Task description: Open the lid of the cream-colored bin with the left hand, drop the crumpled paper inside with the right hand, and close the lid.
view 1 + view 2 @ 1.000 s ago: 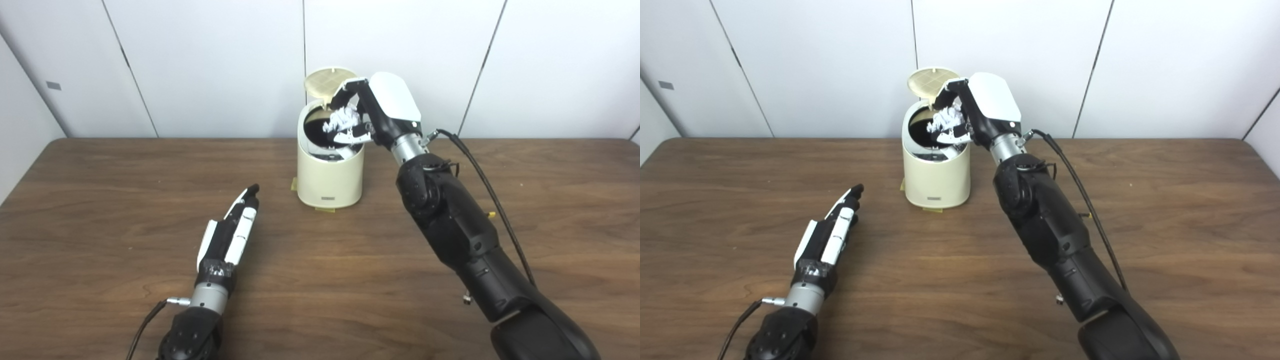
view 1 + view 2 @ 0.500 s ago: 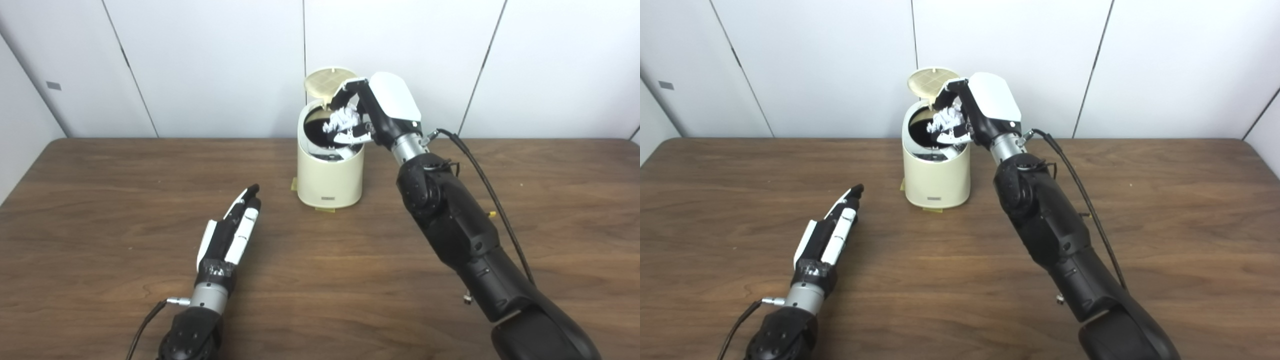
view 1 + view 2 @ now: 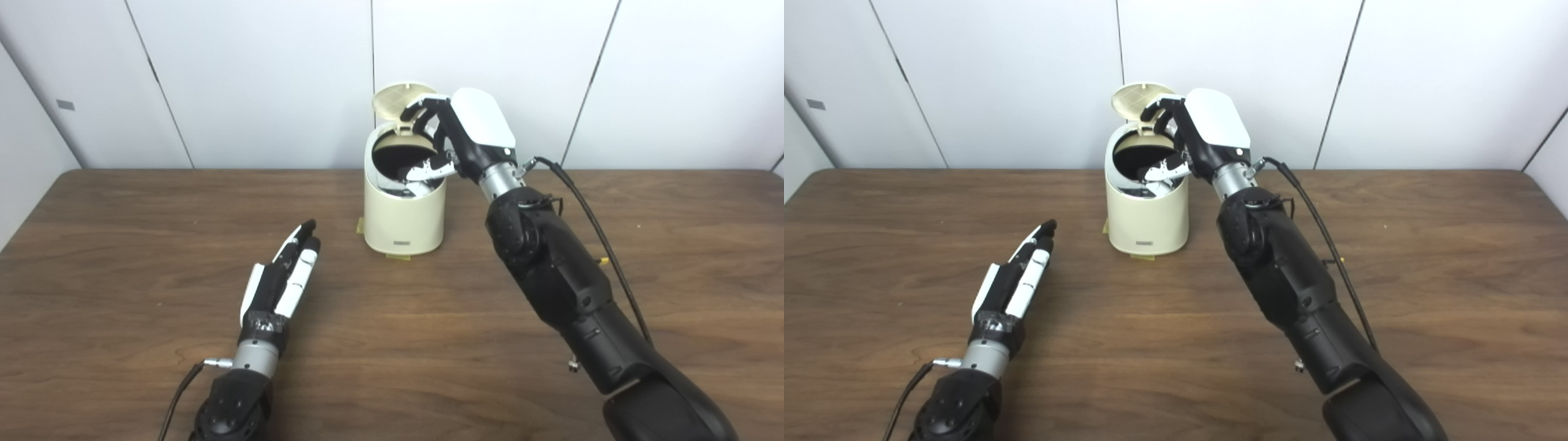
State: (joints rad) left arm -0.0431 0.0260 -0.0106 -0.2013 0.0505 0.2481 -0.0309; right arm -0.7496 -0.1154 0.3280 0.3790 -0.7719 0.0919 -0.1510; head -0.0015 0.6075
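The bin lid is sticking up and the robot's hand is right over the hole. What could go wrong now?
1. The right hand hangs open over the bin, close by the raised lid. Pulling back, it might bump the lid or tip the bin.
2. The left hand is open above the table, away from the bin. If it reaches to close the lid too soon, the two hands could collide.
3. The paper can't be seen, so it may be caught near the rim.

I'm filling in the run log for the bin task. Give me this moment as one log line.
lid: up | cream-colored bin: open | paper: not visible | right hand: open over bin mouth | left hand: open, idle above table
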